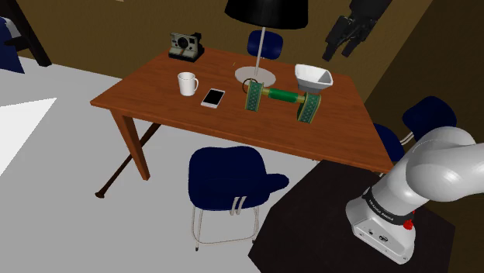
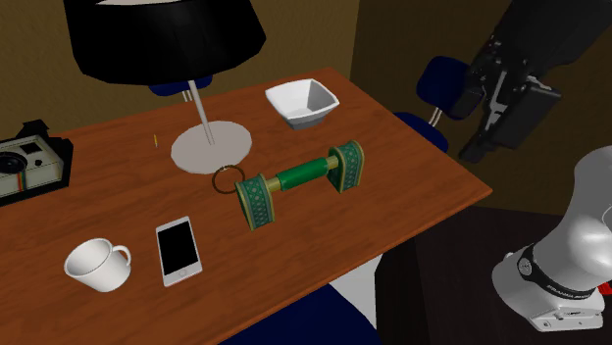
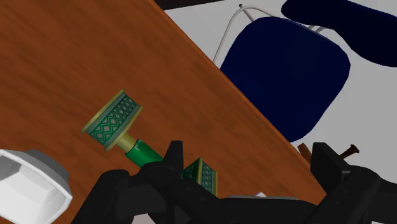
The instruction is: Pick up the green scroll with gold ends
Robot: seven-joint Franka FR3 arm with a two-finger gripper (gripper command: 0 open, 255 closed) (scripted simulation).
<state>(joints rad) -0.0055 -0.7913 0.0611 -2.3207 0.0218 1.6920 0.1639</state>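
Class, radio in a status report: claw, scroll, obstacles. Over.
Claw open, raised clear of scroll. Green scroll flat on table, untouched. White bowl, lamp base nearby.

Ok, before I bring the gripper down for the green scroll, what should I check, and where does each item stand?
1. Fingers open: ok, the gripper has them standing apart in the wrist view.
2. Scroll free to take: ok, it lies on the table with nothing on it.
3. Gripper above the scroll: not ok, it hangs high and off to one side of it.
4. Room around the green shaft: ok, the white bowl and the lamp base sit apart from it.
5. Fingers square across the shaft: cannot tell.
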